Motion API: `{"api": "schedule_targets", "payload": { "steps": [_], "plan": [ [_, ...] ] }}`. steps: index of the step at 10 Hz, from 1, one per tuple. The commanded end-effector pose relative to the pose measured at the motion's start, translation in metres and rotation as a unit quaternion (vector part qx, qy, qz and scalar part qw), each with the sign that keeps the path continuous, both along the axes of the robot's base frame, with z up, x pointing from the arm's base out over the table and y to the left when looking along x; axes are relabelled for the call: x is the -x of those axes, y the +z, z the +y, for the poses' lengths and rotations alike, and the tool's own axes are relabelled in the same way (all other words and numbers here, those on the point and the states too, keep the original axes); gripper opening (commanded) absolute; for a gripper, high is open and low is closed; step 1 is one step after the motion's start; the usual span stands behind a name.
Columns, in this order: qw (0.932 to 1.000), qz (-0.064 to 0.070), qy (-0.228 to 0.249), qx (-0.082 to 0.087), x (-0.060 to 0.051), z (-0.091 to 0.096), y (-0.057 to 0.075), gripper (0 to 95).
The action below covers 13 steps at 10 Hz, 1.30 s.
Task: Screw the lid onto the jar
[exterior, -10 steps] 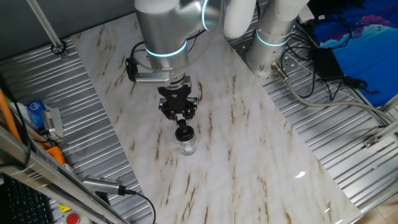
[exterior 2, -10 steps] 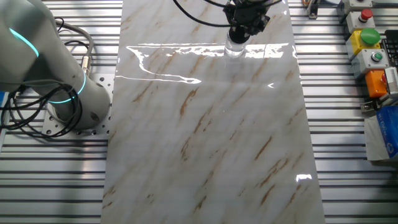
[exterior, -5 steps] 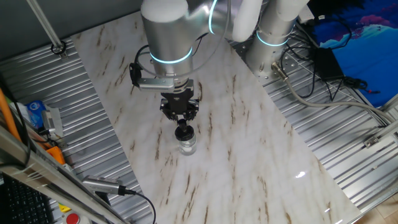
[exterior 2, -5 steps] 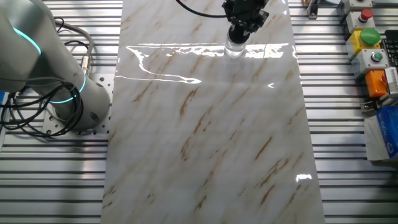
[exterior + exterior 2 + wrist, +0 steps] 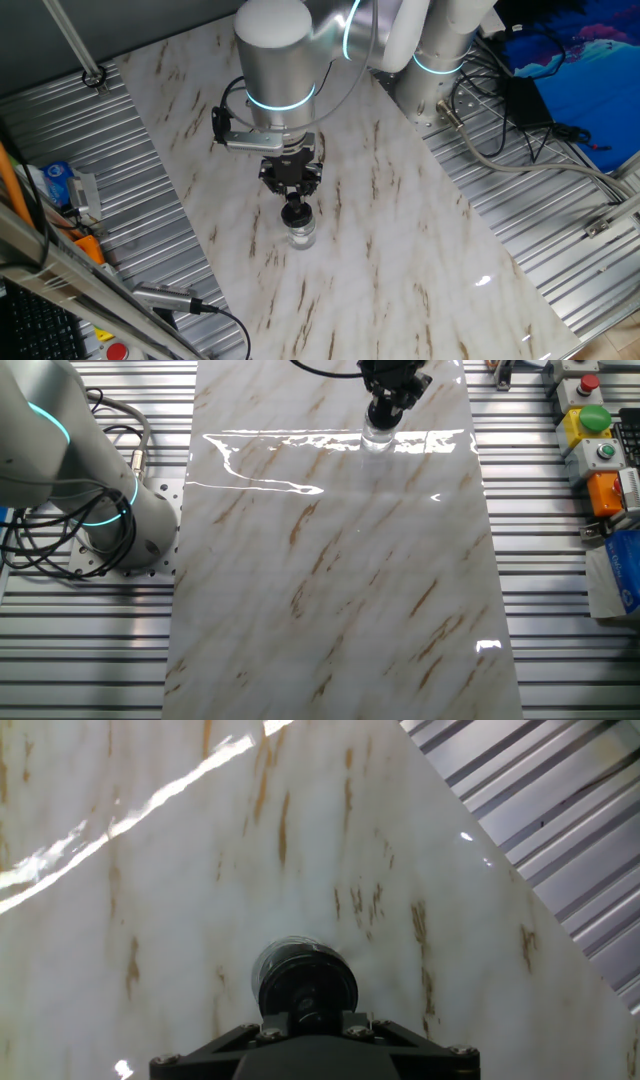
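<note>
A marble-patterned table (image 5: 400, 230) with brown veins, set on ribbed metal flooring, fills all three views. At its centre the gripper (image 5: 294, 207) points straight down, its black fingers closed on the lid (image 5: 295, 213), a small round black cap seated on the mouth of the jar (image 5: 300, 234). The jar stands upright on the table, clear glass, directly beneath the fingers. In the hand view the lid (image 5: 304, 984) appears as a dark disc just ahead of the gripper body, with the glass rim of the jar (image 5: 262, 963) showing around its edge. In the other fixed view the gripper (image 5: 384, 412) and the jar (image 5: 377, 440) sit at the far end of the table, on a bright band of reflected light. Outward from the jar: the silver arm (image 5: 275, 60) with a glowing cyan ring rises above the gripper; cables (image 5: 500, 120) lie beside the arm's base; a box with red and green buttons (image 5: 590, 422) rests off the table's edge.
</note>
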<state>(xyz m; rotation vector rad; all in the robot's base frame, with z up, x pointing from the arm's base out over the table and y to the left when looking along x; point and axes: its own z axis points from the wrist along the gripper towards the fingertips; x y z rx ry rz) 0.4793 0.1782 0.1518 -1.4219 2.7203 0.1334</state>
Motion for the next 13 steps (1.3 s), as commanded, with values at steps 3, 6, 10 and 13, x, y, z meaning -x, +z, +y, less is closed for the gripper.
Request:
{"api": "schedule_targets", "payload": {
  "steps": [3, 6, 10, 13],
  "plan": [
    [0.9999, 0.002, -0.005, 0.01, -0.0021, 0.0018, 0.0005, 0.0],
    [0.9999, 0.002, -0.002, 0.014, -0.0021, 0.0018, 0.0005, 0.0],
    [0.9996, 0.003, -0.006, 0.026, -0.0021, 0.0018, 0.0005, 0.0],
    [0.9991, 0.006, -0.007, 0.042, -0.0021, 0.0018, 0.0005, 0.0]
  ]
}}
